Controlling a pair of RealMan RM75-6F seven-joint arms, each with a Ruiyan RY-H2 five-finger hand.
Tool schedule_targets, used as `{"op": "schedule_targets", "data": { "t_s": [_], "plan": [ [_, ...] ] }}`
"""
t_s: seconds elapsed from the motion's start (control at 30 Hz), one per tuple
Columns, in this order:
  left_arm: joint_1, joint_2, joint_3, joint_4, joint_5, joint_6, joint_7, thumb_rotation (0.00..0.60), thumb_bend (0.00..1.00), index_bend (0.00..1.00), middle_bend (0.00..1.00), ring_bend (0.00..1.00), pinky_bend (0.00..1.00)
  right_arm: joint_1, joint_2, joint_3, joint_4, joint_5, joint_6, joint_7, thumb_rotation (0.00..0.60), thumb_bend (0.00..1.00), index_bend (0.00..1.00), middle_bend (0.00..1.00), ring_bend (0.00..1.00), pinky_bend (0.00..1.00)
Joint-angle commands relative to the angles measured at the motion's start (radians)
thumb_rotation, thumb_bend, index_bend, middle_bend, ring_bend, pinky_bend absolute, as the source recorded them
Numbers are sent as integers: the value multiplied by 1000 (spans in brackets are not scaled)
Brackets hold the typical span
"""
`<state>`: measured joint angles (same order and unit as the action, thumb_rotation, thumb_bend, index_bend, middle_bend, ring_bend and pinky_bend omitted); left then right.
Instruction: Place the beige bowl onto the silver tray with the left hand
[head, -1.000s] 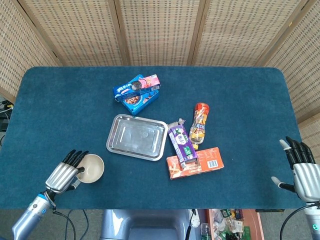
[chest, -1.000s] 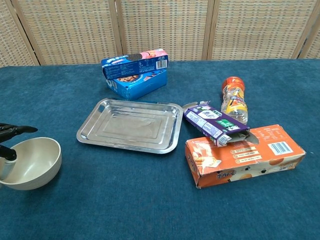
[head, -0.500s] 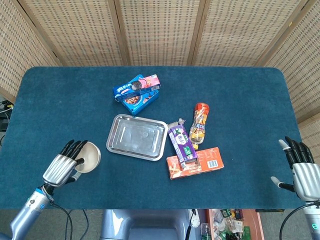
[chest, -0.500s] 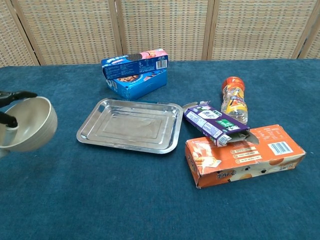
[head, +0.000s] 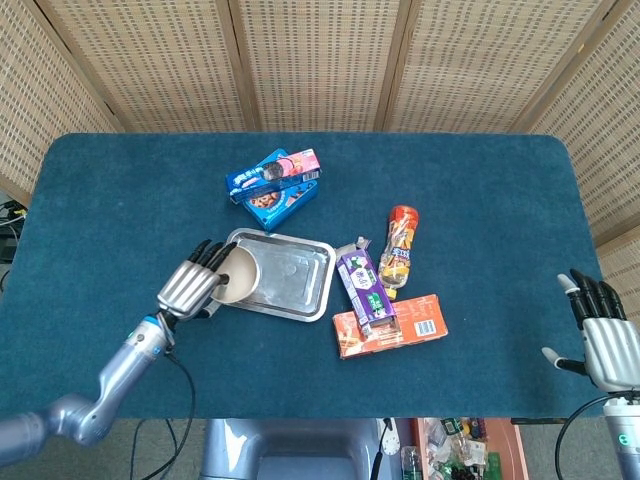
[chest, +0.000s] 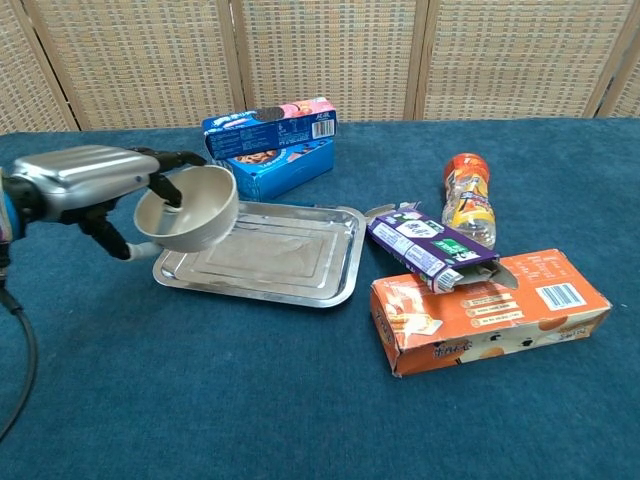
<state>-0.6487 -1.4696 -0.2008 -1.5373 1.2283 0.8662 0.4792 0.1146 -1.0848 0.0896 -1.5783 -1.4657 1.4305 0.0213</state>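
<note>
My left hand (chest: 85, 185) grasps beige bowl (chest: 189, 208), tilted, above silver tray (chest: 300, 280) edge. Blue cloth table (head: 120, 200) beneath; wicker screens (head: 320, 60) beyond. Right hand (head: 605, 345) released, fingers apart.

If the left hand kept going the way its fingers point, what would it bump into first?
Probably the tray. The left hand holds the bowl above the tray's near-left end, fingers pointing across it toward the blue boxes. Height is hard to judge.

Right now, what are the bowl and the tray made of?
The beige bowl, held by the left hand, looks like matte plastic or ceramic: smooth, dull, no glare. Which one I cannot tell. The silver tray looks like polished metal: it mirrors light.
</note>
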Motion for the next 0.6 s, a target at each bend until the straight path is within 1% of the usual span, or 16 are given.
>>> {"op": "schedule_targets", "data": {
  "t_s": [0.03,0.17,0.27,0.47,0.5,0.57,0.6],
  "plan": [
    [-56,-60,-24,43,-65,-33,49,600,414,652,0,0,0,2,-1,2,3,5,-5,0,600,0,0,0,0,0],
    [-84,-99,-24,55,-123,-27,95,600,414,652,0,0,0,6,-2,4,5,13,-13,1,600,0,0,0,0,0],
    [-111,-120,-24,56,-189,-22,148,600,413,652,0,0,0,7,-1,6,7,19,-17,5,600,0,0,0,0,0],
    [-149,-144,-19,47,-294,2,223,600,414,639,0,0,0,8,1,6,9,17,-16,14,600,0,0,0,0,0],
    [-153,-147,-16,47,-308,9,233,600,414,610,0,0,0,7,1,6,10,17,-16,15,600,0,0,0,0,0],
    [-159,-153,-9,46,-341,23,254,600,408,512,0,0,0,7,1,6,11,17,-14,17,600,0,0,0,0,0],
    [-163,-155,-6,44,-357,33,268,600,366,405,0,0,0,6,1,6,11,17,-14,18,600,0,0,0,0,0]
  ]
}}
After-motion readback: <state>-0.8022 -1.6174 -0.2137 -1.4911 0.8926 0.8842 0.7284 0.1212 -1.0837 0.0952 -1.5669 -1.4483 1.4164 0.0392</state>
